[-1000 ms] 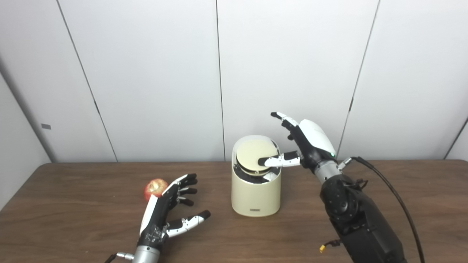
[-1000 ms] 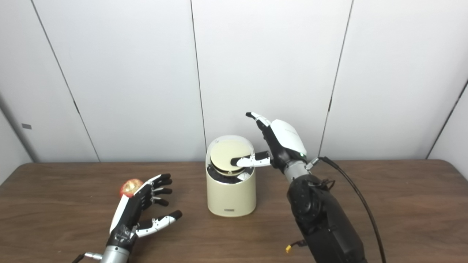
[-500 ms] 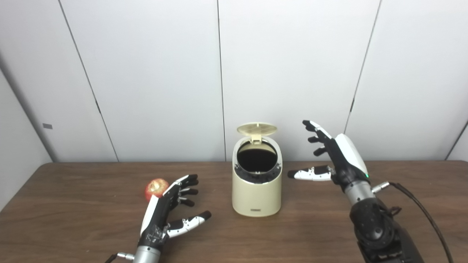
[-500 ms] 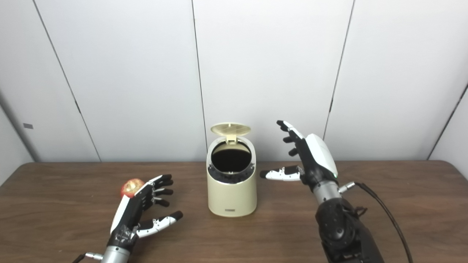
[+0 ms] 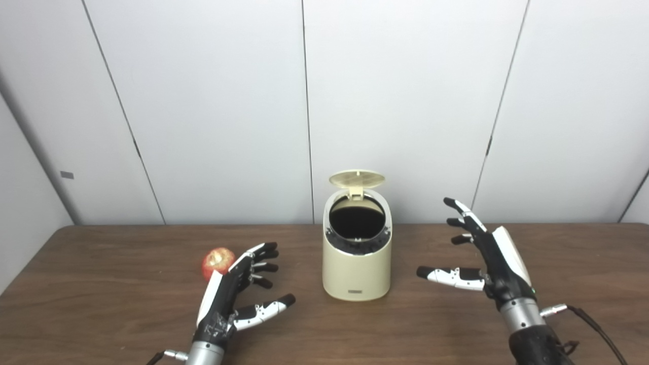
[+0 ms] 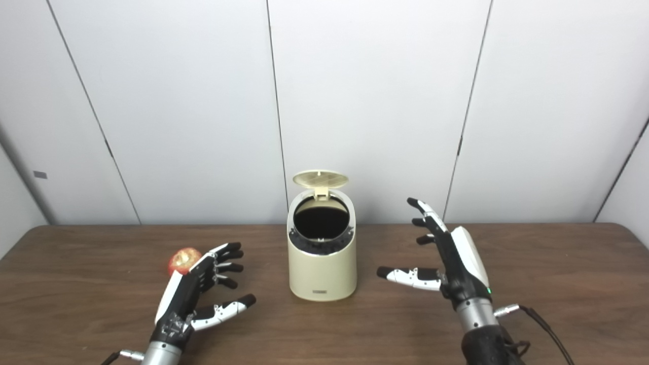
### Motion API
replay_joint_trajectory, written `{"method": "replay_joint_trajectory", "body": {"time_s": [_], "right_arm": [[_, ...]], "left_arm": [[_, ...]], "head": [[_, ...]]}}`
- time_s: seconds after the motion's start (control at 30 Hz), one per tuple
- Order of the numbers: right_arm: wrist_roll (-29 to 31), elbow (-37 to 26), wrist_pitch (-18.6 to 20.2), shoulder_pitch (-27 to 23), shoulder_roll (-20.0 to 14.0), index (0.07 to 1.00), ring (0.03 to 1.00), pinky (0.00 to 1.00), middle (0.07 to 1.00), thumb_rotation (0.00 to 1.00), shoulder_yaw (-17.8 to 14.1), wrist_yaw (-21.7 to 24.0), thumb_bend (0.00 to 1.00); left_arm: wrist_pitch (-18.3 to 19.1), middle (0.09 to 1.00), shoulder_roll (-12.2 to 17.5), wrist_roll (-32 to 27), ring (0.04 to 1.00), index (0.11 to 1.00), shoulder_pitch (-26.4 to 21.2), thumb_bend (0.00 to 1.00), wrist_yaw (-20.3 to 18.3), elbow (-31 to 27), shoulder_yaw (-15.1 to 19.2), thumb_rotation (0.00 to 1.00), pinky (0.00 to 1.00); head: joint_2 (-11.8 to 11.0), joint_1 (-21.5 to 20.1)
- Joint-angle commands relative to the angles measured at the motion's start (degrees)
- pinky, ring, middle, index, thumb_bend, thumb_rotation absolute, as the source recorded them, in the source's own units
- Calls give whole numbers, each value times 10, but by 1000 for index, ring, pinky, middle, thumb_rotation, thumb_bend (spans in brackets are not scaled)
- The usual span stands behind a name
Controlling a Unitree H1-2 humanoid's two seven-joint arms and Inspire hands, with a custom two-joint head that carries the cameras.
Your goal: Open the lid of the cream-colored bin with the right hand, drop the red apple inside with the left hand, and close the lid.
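The bin (image 5: 357, 263) lid (image 5: 356, 178) has sprung up; the right hand (image 5: 487, 261), empty and spread wide, has pulled back. The left hand (image 5: 234, 294), spread wide, waits just beside the apple (image 5: 216, 261), probably untouched.

Lab or test room, not a home: plain white wall panels (image 5: 395, 101) with dark seams run right behind the far edge of a bare brown wood-grain surface (image 5: 101, 304); exposed cable (image 5: 593, 324) trails off the robot arm.

Left robot hand (image 5: 230, 294) and right robot hand (image 5: 487, 263): fingers spread, holding nothing
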Motion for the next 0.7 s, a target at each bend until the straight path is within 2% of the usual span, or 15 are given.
{"method": "replay_joint_trajectory", "body": {"time_s": [0.0,0.13,0.27,0.3,0.37,0.5,0.6,0.67], "right_arm": [[7,-10,-37,-11,3,890,781,652,873,260,-2,-15,717],[19,13,-69,-4,12,891,786,661,883,241,-4,-25,748],[26,40,-97,0,16,892,791,664,884,219,-6,-34,764],[27,43,-100,1,16,893,793,663,882,220,-7,-34,767],[29,47,-104,4,16,899,796,673,883,206,-8,-35,771],[39,56,-110,10,13,901,788,682,886,162,-13,-33,766],[47,59,-109,14,11,904,799,702,896,117,-17,-28,760],[51,58,-107,15,10,910,810,715,901,87,-19,-26,755]], "left_arm": [[-10,799,5,2,726,831,-16,679,5,-15,2,71,583],[-9,797,2,-2,725,828,-15,678,5,-16,3,57,584],[-5,796,-3,6,727,831,-13,670,6,-22,-2,63,592],[-6,794,-6,9,724,831,-13,670,8,-23,-4,64,591],[-6,792,-11,19,722,832,-12,670,14,-26,-6,61,589],[-3,789,-21,101,735,823,-12,673,62,-32,-12,75,581],[4,776,-28,157,741,806,-14,678,104,-38,-9,89,664],[17,764,-30,191,754,806,-13,666,131,-52,-2,134,704]], "head": [[-1,5],[-1,16],[-5,63],[-7,83],[-7,98],[-12,134],[-13,140],[-13,140]]}}
